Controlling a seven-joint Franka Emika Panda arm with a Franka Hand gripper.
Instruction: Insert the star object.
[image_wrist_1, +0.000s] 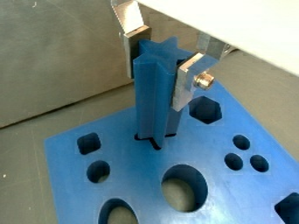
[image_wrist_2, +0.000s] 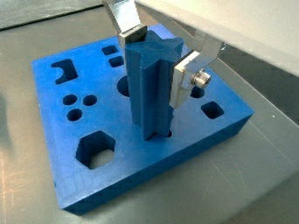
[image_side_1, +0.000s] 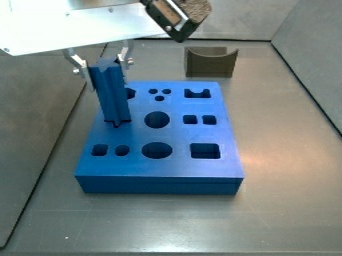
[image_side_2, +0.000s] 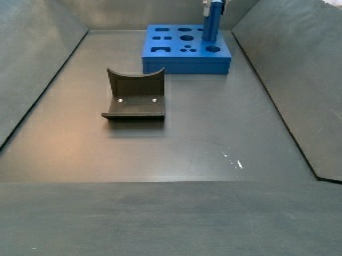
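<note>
The star object (image_wrist_1: 155, 96), a tall bright-blue ridged peg, stands upright with its lower end in a star-shaped hole of the flat blue block (image_wrist_1: 70, 150). My gripper (image_wrist_1: 158, 74) is at the peg's upper end, with one silver finger (image_wrist_1: 187, 83) against each side, shut on it. Another wrist view shows the same: gripper (image_wrist_2: 158, 66), peg (image_wrist_2: 149, 101), block (image_wrist_2: 140, 179). In a side view the peg (image_side_1: 108, 95) rises from the block's (image_side_1: 160, 172) far left part under the gripper (image_side_1: 104, 62). Another side view shows the peg (image_side_2: 211, 25) on the block (image_side_2: 187, 63) at the far end.
A dark grey curved piece (image_side_2: 134, 97) lies on the grey floor, apart from the block, and shows behind the block in a side view (image_side_1: 210, 62). The block has several other shaped holes. Grey walls enclose the floor.
</note>
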